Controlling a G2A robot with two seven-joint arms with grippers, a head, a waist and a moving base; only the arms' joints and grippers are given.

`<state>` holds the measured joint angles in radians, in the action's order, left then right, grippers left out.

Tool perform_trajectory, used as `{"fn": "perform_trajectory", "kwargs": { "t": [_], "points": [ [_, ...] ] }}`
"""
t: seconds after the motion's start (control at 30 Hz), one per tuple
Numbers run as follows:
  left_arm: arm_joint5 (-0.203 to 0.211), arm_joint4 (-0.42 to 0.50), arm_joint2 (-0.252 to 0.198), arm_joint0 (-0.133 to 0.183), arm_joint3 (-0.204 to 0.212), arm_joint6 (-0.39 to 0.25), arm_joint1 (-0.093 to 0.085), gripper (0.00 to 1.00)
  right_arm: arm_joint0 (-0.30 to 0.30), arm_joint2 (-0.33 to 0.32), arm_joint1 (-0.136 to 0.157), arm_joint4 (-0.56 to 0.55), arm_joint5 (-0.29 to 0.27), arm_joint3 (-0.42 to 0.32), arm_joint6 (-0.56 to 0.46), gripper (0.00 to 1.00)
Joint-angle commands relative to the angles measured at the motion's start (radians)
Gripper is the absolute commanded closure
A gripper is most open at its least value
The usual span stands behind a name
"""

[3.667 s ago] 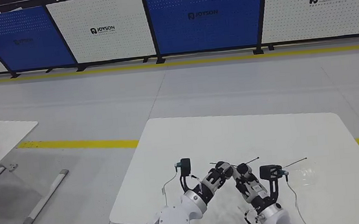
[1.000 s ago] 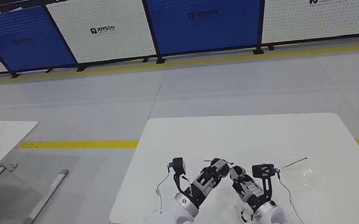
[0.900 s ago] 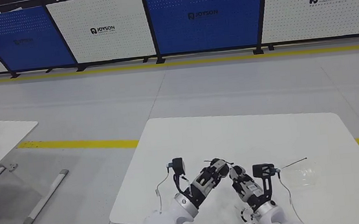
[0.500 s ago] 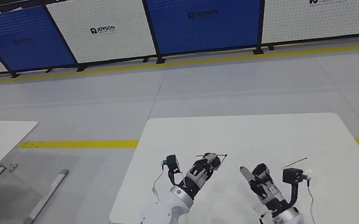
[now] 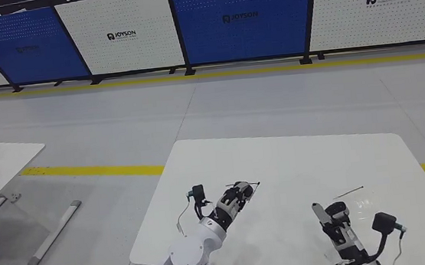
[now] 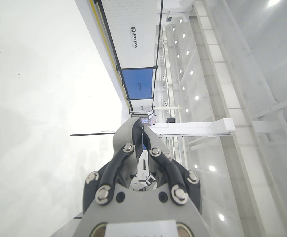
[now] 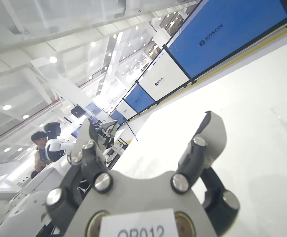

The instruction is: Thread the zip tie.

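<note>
The bench [image 5: 292, 163] is plain white. The zip tie [image 6: 94, 134] is black; a second thin strip [image 5: 349, 192] looks dark too, though faint. The left pincer [image 6: 142, 122] is pale grey with black ribbed pads [image 6: 138, 139], the right pincer [image 7: 146, 117] grey and black. Dotted panels [image 5: 243, 14] alternate blue and white behind a yellow floor line [image 5: 268, 69].

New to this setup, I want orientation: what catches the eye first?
The left gripper is shut on a thin black plastic zip tie over the white table, at its near left. The right gripper stands open and empty at the near right, a second black zip tie lying on the table nearby.
</note>
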<state>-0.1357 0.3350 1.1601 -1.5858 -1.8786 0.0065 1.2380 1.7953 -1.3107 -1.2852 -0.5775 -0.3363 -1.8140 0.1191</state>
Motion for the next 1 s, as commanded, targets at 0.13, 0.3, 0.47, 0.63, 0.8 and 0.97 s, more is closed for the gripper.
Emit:
{"fn": "perform_trajectory", "kwargs": {
  "t": [0.13,0.3,0.47,0.63,0.8,0.97],
  "points": [
    [0.019,-0.018,-0.006,0.015,0.045,0.109,0.009,1.0,-0.036,0.001,-0.006,0.102,0.015,0.03,0.01,0.0],
    [0.03,0.022,0.026,0.018,0.081,0.151,0.013,1.0,0.021,-0.104,0.004,0.262,-0.004,-0.03,0.038,0.0],
    [0.027,0.036,0.034,0.02,0.099,0.143,0.014,1.0,0.08,-0.177,0.016,0.394,-0.004,-0.1,0.034,0.0],
    [0.022,0.04,0.035,0.02,0.101,0.152,0.015,1.0,0.085,-0.212,0.016,0.556,-0.004,-0.087,0.017,0.0],
    [0.022,0.04,0.035,0.02,0.101,0.152,0.015,1.0,0.085,-0.212,0.016,0.556,-0.004,-0.087,0.017,0.0],
    [0.022,0.04,0.035,0.02,0.101,0.152,0.015,1.0,0.085,-0.212,0.016,0.556,-0.004,-0.087,0.017,0.0]
  ]
}}
